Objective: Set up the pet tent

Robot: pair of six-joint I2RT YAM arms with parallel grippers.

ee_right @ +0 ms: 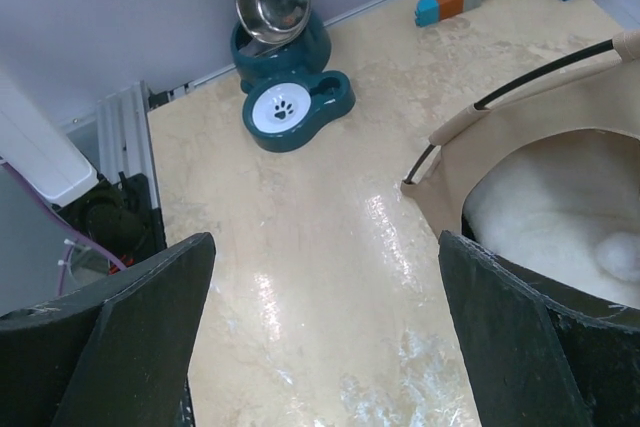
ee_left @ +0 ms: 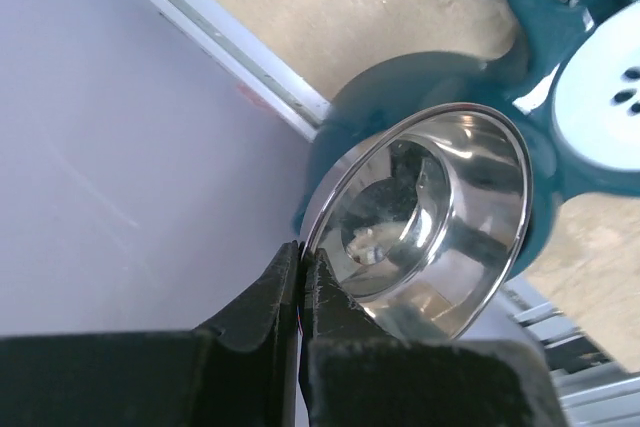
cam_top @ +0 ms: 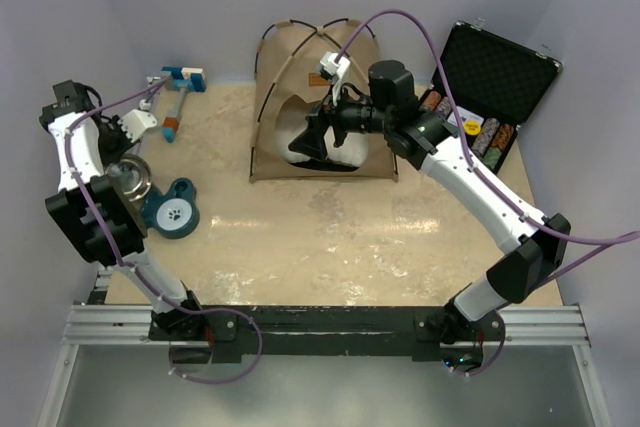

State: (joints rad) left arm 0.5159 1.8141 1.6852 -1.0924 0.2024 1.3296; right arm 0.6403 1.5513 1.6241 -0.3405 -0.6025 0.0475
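Two-armed robot at a marbled beige table (cam_top: 330,237): the pet tent (cam_top: 322,87) stands against the middle of the far edge, its tan fabric arched up on thin, dark crossed poles and its black-trimmed opening facing the near edge, with a white cushion (ee_right: 560,207) lying inside. The right gripper (ee_right: 325,239) hovers at the mouth of the opening, well above the table top, with its black jaws spread wide and nothing between them. Toward the left edge, the left gripper (ee_left: 301,262) is pinched tight on the rim of a steel bowl (ee_left: 430,227), which tilts steeply over the rear well of a teal feeder stand (cam_top: 175,212) marked with a white paw-print disc. An open black case of poker chips (cam_top: 495,77) sits in the far right corner, just beside the tent. A blue, grey and orange block toy (cam_top: 175,97) lies in the far left corner.
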